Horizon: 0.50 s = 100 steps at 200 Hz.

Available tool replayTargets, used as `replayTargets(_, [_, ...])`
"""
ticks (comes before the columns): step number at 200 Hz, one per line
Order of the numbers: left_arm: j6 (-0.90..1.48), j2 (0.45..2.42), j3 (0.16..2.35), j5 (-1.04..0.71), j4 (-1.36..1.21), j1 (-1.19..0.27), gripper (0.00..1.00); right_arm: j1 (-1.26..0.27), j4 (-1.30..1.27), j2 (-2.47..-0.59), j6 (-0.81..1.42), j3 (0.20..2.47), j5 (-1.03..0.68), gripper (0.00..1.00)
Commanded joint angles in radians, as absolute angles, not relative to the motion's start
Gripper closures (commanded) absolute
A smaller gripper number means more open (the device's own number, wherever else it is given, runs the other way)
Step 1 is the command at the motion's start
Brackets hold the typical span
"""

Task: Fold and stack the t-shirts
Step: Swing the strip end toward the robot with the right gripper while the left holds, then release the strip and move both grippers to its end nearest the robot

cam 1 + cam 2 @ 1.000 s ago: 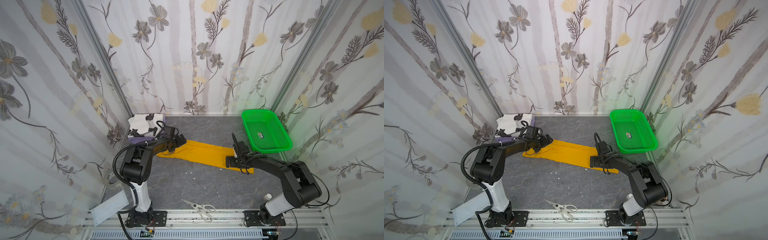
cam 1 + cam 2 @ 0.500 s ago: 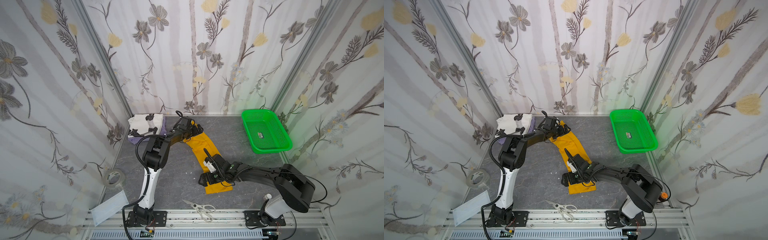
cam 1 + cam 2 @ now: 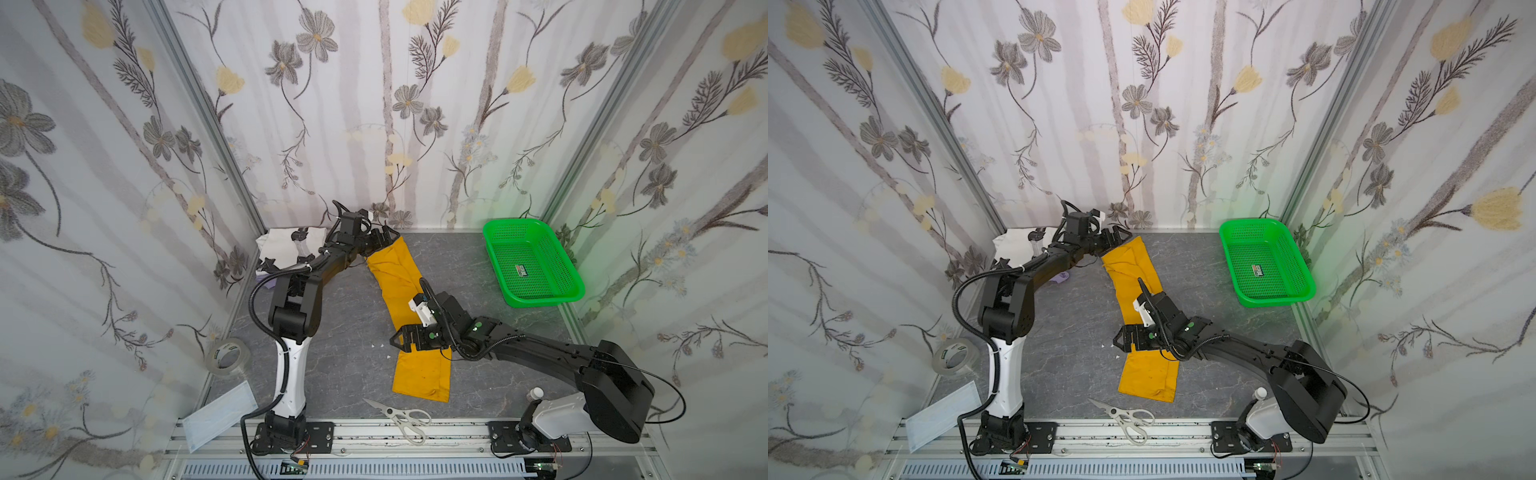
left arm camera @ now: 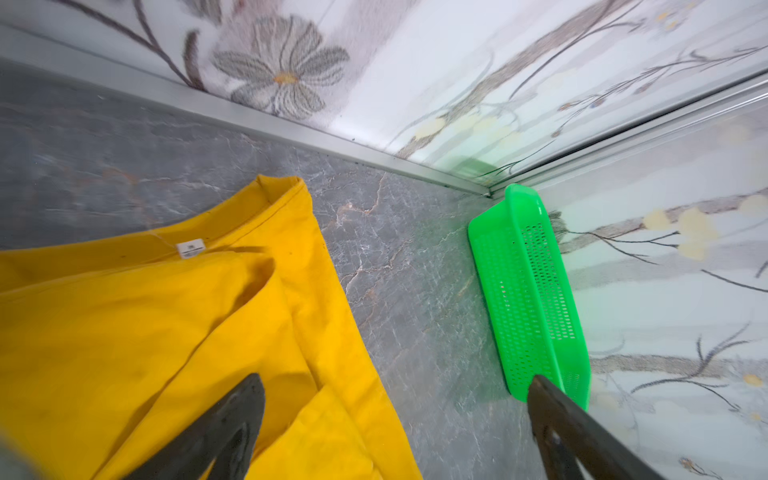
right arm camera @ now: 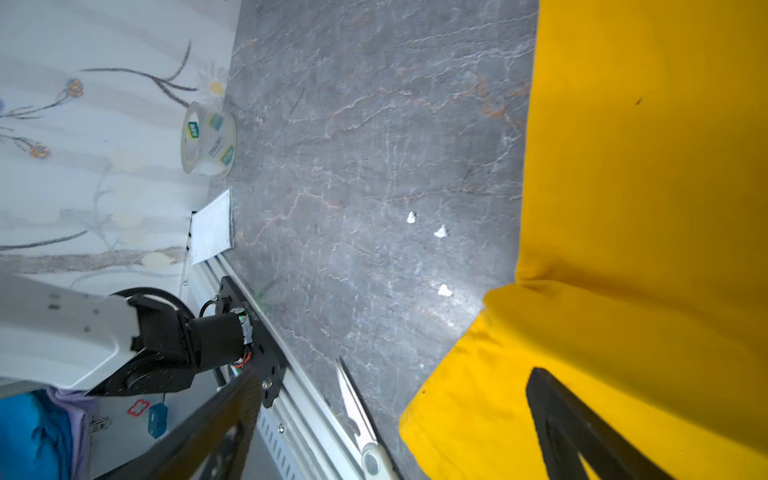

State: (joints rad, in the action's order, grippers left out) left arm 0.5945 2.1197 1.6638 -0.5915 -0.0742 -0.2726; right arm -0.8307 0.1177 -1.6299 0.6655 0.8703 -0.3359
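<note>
Ana: Swung round since a second ago, that yellow shirt (image 3: 419, 374). It lay crosswise on the table (image 3: 345, 353), and now it runs lengthwise, front to back. Both arms came round with it.

Ben: Start at the front, then.

Ana: Scissors (image 3: 399, 417) lie at the very front, just beside the shirt's near end. A little further in, the right gripper (image 3: 397, 338) reaches across the strip from the right side. Its jaws are wide and nothing is pinched between them. Whether it touches the cloth, I cannot tell.

Ben: And the far end?

Ana: That's the collar end; the label (image 4: 190, 248) shows in the left wrist view. The left gripper (image 3: 384, 239) is at that end, fingers (image 4: 232, 419) spread wide too, one of them over the cloth. It holds nothing.

Ben: The other shirts?

Ana: Far left corner. The white printed shirt (image 3: 286, 245) lies folded on the lavender shirt (image 3: 1061, 277), of which only an edge peeps out. The green basket (image 3: 536, 226) stands in the far right corner, well apart.

Ben: So how far along?

Ana: My guess is that two are folded and stacked. The yellow one is down to a narrow strip. It has yet to be folded along its length and laid on that pile.
</note>
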Motion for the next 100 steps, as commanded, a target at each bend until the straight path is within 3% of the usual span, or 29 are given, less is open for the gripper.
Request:
replayTargets(1, [0.54, 1.948, 1.535, -0.572, -0.065, -0.24, 0.0, -0.755, 0.15, -1.73, 0.553, 0.971, -0.344, 0.0])
replayTargets(66, [0.566, 1.403, 1.004, -0.441, 0.075, -0.254, 0.0, -0.652, 0.369, -2.161, 0.425, 1.411, -0.252, 0.0])
replayTargets(100, [0.597, 1.095, 0.757, -0.399, 0.128, -0.288, 0.0, -0.632, 0.419, -2.337, 0.46, 1.613, -0.243, 0.0])
